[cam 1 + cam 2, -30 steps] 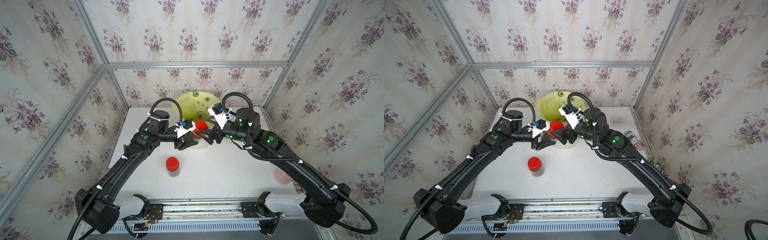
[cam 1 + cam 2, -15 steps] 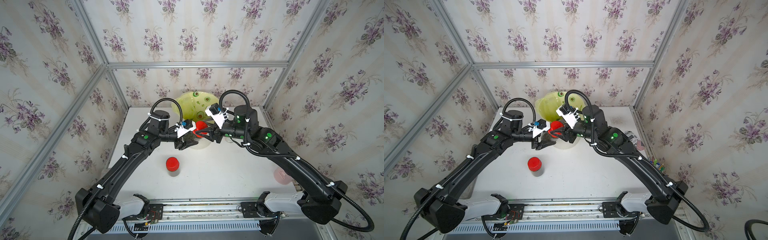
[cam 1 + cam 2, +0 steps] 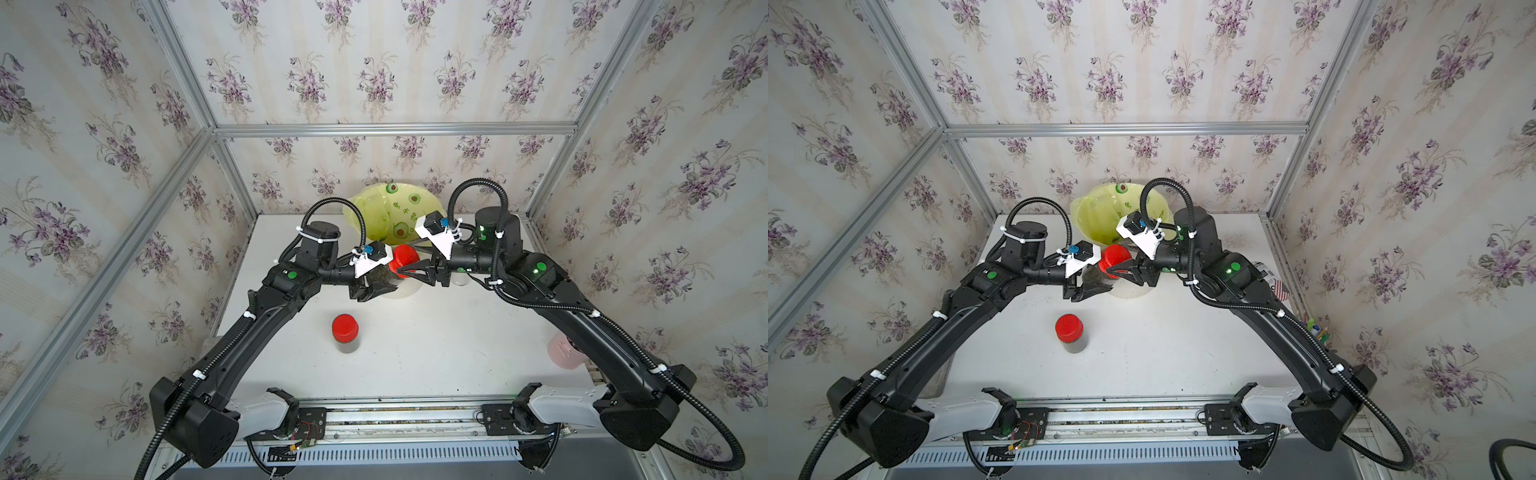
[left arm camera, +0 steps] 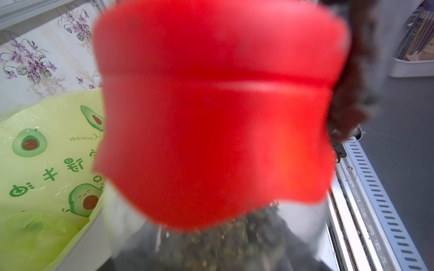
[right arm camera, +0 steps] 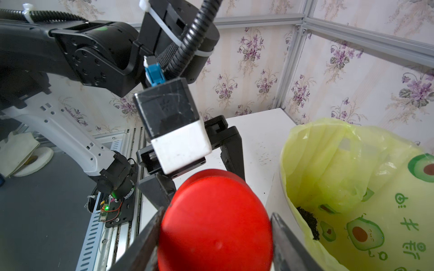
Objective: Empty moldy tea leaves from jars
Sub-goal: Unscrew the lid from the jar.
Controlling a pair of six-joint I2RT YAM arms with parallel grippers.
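My left gripper (image 3: 376,286) is shut on a clear jar (image 3: 381,275), holding it tilted in the air in front of the bin. The dark tea leaves (image 4: 223,241) show through its wall. Its red lid (image 3: 402,261) points at my right gripper (image 5: 215,225), whose fingers (image 5: 145,234) press on both sides of the lid (image 5: 215,218). In both top views a second jar (image 3: 345,332) with a red lid stands upright on the table, nearer the front; it is also in the other top view (image 3: 1070,331). It looks empty inside.
The white bin with the yellow-green avocado liner (image 3: 390,208) stands at the back, just behind both grippers, and some dark leaf bits (image 5: 308,223) lie in the liner. A pink object (image 3: 561,353) sits at the table's right edge. The rail runs along the front.
My right gripper has closed in on the red lid and its arm has shifted a little to the left. The left arm and its jar have stayed put.
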